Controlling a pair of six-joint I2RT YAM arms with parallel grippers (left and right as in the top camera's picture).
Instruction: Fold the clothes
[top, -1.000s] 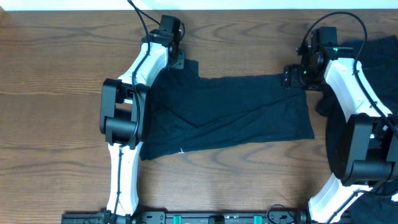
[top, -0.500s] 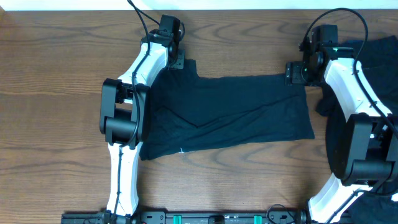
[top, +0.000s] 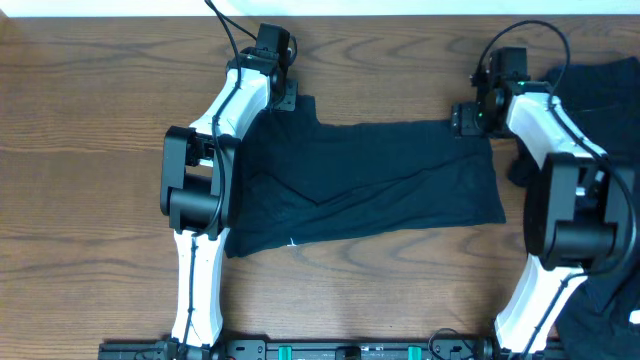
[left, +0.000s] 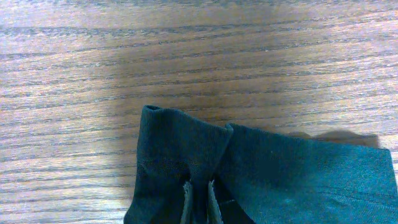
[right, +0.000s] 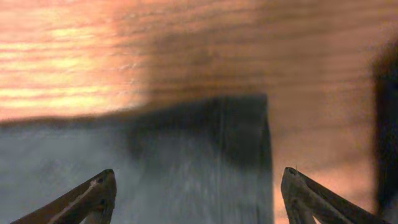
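Observation:
The dark T-shirt (top: 370, 180) lies spread across the middle of the wooden table. My left gripper (top: 286, 100) sits at its far left corner, shut on a pinched ridge of the cloth (left: 186, 149); in the left wrist view the two fingertips (left: 186, 202) stand close together with fabric between them. My right gripper (top: 466, 118) hovers over the shirt's far right corner (right: 205, 155). Its fingers (right: 93, 196) are wide open, one over the cloth and the other over bare wood past the hem. Nothing is between them.
More dark clothes (top: 610, 85) are heaped at the table's right edge, behind and under the right arm, with another piece at the bottom right (top: 612, 320). Bare wood (top: 80, 150) stretches left of the left arm and in front of the shirt.
The left gripper has closed onto the shirt's far left corner. The right gripper has shifted slightly left and away along the far right corner, staying open.

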